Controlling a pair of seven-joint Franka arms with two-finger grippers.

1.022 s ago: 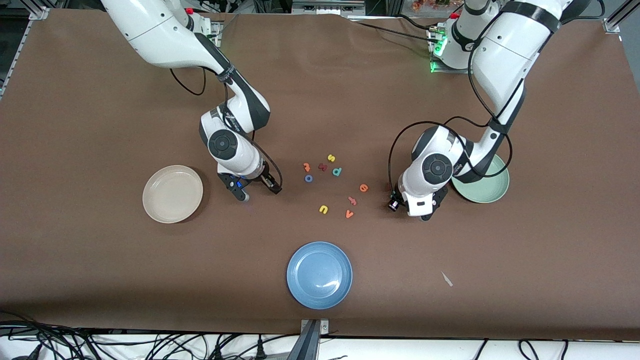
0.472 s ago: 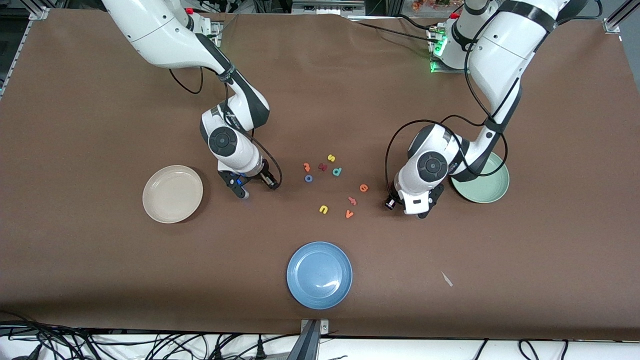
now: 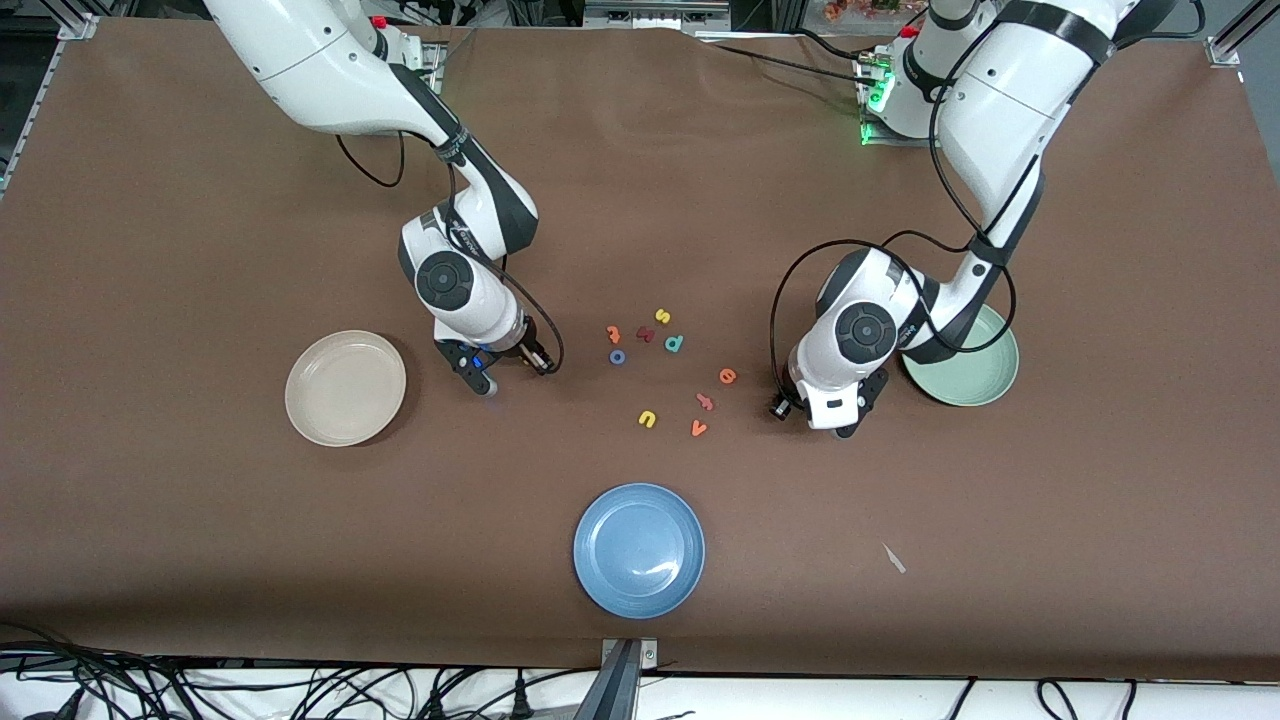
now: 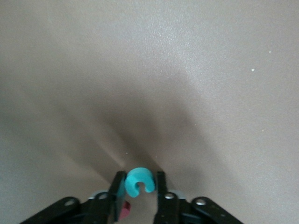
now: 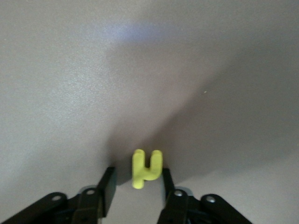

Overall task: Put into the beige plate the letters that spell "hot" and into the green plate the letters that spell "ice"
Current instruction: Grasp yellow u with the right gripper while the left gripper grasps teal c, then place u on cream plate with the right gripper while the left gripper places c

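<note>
While both arms reach down to the brown tablecloth (image 3: 200,560), we take the blue plate (image 3: 639,550), the plate nearest the front camera, as our landmark.

The beige plate (image 3: 345,387) lies farther from the camera than the blue plate, toward the right arm's end of the table. The green plate (image 3: 975,385) lies farther than the blue plate too, toward the left arm's end, partly covered by the left arm. We see no letters in either.

The right gripper (image 3: 486,389) is low over the cloth, off toward the right arm's end from the blue plate. In its wrist view the right gripper (image 5: 138,171) is spread around the yellow "h" (image 5: 145,168), which lies on the cloth. One finger is just against the letter and a gap shows at the other.

The left gripper (image 3: 846,428) is low over the cloth toward the left arm's end from the blue plate. In its wrist view the left gripper (image 4: 140,179) pinches the teal "c" (image 4: 138,181), a finger close on each side. A dark red bit (image 4: 124,210) shows by one finger; we cannot tell what it is.

Farther from the camera than the blue plate lies a loose scatter of letters. Among them are the blue "o" (image 3: 617,357), the orange "t" (image 3: 614,335), the orange "e" (image 3: 728,376), a yellow "u" (image 3: 647,419), an orange "v" (image 3: 698,429), a yellow "s" (image 3: 662,316) and a teal "p" (image 3: 675,343).
</note>
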